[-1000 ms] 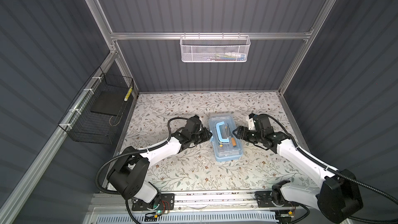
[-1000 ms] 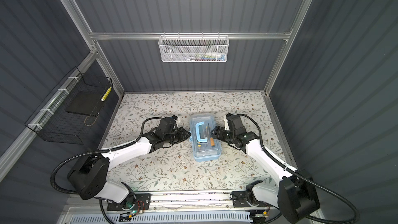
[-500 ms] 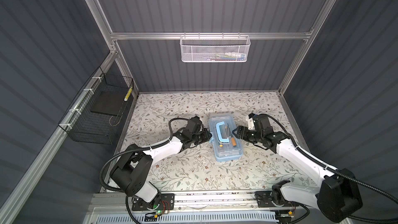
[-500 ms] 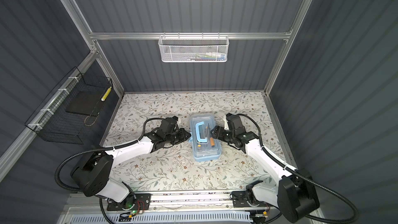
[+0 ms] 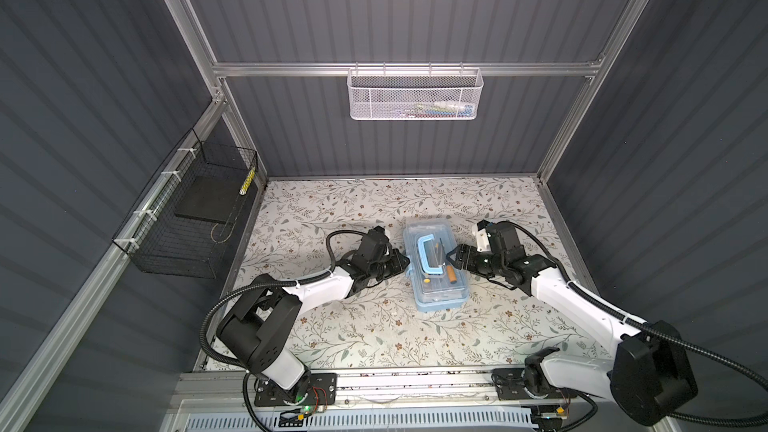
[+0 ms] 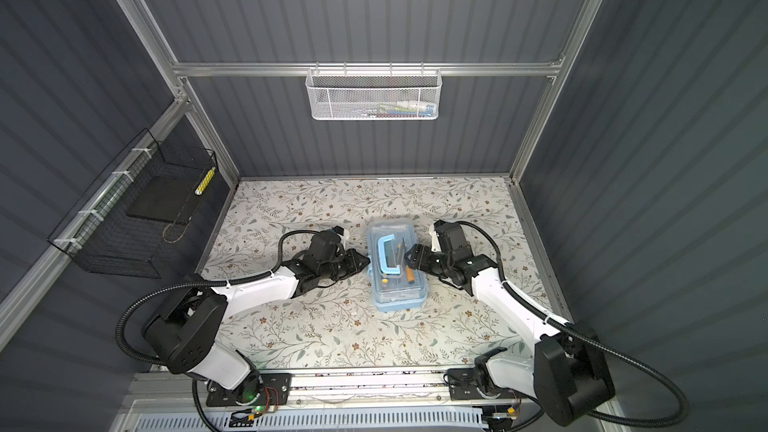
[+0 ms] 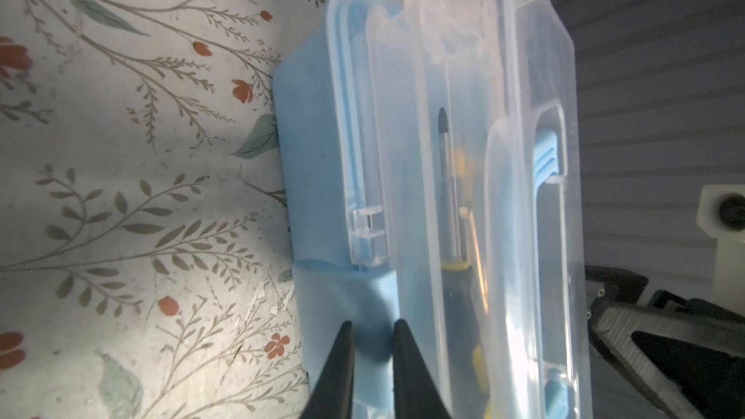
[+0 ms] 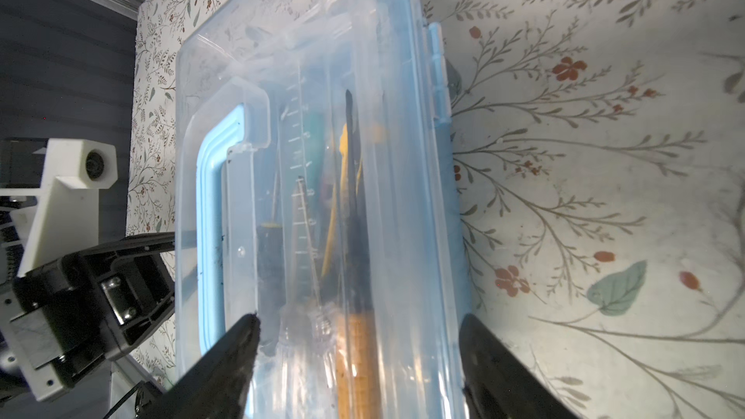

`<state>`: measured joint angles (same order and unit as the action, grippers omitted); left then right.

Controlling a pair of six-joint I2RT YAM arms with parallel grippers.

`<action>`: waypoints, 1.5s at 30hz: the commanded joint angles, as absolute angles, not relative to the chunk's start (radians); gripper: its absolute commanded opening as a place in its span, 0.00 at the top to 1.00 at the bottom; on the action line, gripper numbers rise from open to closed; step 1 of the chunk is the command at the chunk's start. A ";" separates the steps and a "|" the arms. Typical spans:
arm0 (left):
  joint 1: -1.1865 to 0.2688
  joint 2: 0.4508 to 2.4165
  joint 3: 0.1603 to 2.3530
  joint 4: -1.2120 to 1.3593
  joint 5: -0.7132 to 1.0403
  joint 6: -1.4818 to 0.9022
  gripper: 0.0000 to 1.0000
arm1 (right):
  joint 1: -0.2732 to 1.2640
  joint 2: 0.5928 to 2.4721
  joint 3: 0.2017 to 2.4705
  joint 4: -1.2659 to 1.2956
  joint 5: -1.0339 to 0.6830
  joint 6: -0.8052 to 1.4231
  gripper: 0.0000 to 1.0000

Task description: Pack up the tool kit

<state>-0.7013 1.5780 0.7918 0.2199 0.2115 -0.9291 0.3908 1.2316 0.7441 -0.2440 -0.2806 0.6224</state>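
White-and-black arms [image 5: 324,288] reach in from the near rail [image 5: 415,380]. Against a second ago almost nothing has moved. The tool box [image 5: 436,297] lies on the same spot of the flowered tabletop [image 5: 374,338], and both pincers stay at its flanks. Only the left arm's near joint [image 5: 262,334] looks slightly turned.

The box sits mid-tabletop in both top views with its clear lid [image 5: 442,290] shut. Its long axis runs near to far, the near end skewed a little to the right. Its blue handle [image 5: 420,257] lies flat in the far left part of the lid, open side to the right. An orange-handled tool [image 5: 451,280] inside lies along the same axis.

The left pincer [image 7: 373,328] is at the box's left side, tips almost together and in front of the blue latch [image 7: 342,296], not gripping it. The right pincer [image 8: 358,328] stands wide apart at the right edge, one finger [image 8: 225,364] over the lid and the other beside the right wall; whether either touches I cannot tell.

Farther off, a black wire basket [image 5: 187,218] hangs on the left wall and a white mesh basket [image 5: 415,95] on the far wall.
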 commanded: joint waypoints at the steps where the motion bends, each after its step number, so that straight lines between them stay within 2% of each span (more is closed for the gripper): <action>1: -0.721 1.605 0.749 0.235 0.245 -0.937 0.78 | 0.397 1.236 0.709 -0.219 -0.326 0.634 0.22; 5: -0.735 1.617 0.721 0.283 0.238 -0.931 0.72 | 0.402 1.211 0.660 -0.183 -0.376 0.666 0.23; 20: -0.787 1.732 0.630 0.590 0.257 -0.977 0.69 | 0.423 1.196 0.510 -0.011 -0.425 0.738 0.24; 31: -0.845 1.962 0.469 1.190 0.239 -1.183 0.67 | 0.423 1.295 0.437 0.207 -0.525 0.770 0.25; 36: -0.855 2.069 0.448 1.355 0.223 -1.254 0.67 | 0.424 1.315 0.412 0.262 -0.545 0.784 0.25; 41: -0.832 1.949 0.422 1.218 0.181 -1.208 0.64 | 0.424 1.291 0.416 0.244 -0.536 0.793 0.25; 45: -0.765 1.786 0.424 0.966 0.156 -1.139 0.50 | 0.428 1.277 0.419 0.213 -0.490 0.853 0.25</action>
<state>-0.7673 1.8465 0.4332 1.2827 0.0620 -1.2076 0.3702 1.2537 0.4637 0.3897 -0.3290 0.7605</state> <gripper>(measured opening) 0.477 0.750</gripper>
